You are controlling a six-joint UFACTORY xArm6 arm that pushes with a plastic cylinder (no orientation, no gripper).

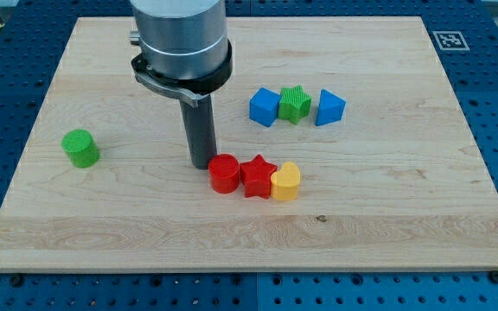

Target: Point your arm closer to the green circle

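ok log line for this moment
my tip: beside red cylinder, its left | green circle: far left, untouched | status: not yet close

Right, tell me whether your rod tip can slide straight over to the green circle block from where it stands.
Probably yes. My tip stands right beside the red round block, and the green circle block sits alone toward the view's left, with only bare wooden board between them.
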